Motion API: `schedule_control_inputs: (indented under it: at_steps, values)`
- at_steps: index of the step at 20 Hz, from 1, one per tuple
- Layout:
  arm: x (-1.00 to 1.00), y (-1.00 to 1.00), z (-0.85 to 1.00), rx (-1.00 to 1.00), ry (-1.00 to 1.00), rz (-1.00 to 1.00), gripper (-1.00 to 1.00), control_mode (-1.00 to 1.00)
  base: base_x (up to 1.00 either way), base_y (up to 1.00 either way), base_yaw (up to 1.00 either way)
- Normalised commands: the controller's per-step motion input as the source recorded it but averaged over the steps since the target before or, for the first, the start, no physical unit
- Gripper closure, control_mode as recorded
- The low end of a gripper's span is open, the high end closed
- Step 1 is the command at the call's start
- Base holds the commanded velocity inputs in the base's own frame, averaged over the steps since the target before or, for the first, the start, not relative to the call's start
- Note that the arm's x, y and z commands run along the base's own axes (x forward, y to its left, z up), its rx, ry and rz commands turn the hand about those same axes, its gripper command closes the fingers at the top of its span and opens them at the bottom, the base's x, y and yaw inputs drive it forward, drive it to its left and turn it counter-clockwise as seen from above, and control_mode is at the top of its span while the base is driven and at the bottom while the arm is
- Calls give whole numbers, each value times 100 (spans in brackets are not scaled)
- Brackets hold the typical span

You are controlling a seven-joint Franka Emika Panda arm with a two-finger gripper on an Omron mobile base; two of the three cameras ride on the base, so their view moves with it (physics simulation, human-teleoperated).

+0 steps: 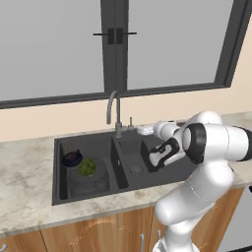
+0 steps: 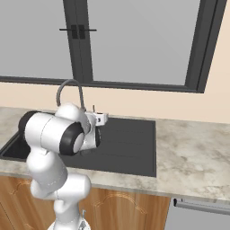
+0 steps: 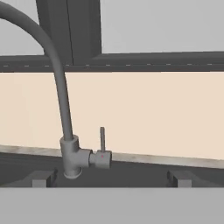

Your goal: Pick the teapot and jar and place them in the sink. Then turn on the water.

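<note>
The teapot (image 1: 72,157) and jar (image 1: 87,173) lay in the sink (image 1: 59,170); no water ran. The gripper (image 1: 143,130) faced the faucet (image 3: 65,131); its state was unclear.

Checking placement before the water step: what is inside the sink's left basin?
In the sink, the left basin holds the teapot at the back and the jar, green contents showing, in front. The basin floor around them is bare.

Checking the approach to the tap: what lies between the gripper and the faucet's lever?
Nothing: in the hand view the stretch from the fingertips to the faucet and its lever is bare dark sink deck.
</note>
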Motion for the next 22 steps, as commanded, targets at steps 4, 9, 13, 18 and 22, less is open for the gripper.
schedule_control_inputs:
  at_steps: [4, 9, 13, 18, 22]
  values:
    - [22, 2, -2, 0, 0, 0, -100, -100, 0, 0, 0]
    - [18, 8, -9, 0, 0, 1, -100, -100, 0, 0, 0]
    - [15, 12, -7, 0, 0, 3, -100, -100, 0, 0, 0]
    - [9, 4, 0, 1, 0, 1, -100, -100, 0, 0, 0]
    - [8, 1, 0, 0, 0, 1, -100, -100, 0, 0, 0]
